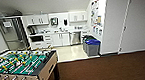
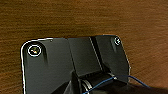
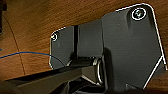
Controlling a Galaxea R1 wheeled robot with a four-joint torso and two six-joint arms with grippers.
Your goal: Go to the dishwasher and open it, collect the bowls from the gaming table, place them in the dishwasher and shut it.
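There's the dishwasher (image 1: pixel 75 38), brushed steel front, tucked under the kitchenette counter (image 1: pixel 57 32) at the far end of the room, door shut, flanked by white cabinet doors (image 1: pixel 61 39). It sits ahead and a shade right of centre, across the pale kitchen floor (image 1: pixel 69 52) and well beyond the edge of the brown floor (image 1: pixel 103 70) the robot stands on. Its front is a wide, upright panel facing squarely this way. Just to its right stand the grey bins with blue lids (image 1: pixel 92 47), close to the lane in. Nearer, on the left, the foosball table (image 1: pixel 20 68) with its green field and rods; no coloured bowls on it that I can make out. Both wrist views look down at a wood-grain surface past the dark mounting plates, so the dishwasher lies far forward of either arm, and I'd judge the right arm marginally the nearer. Whether the fingers on either side are spread or clenched, I cannot tell.
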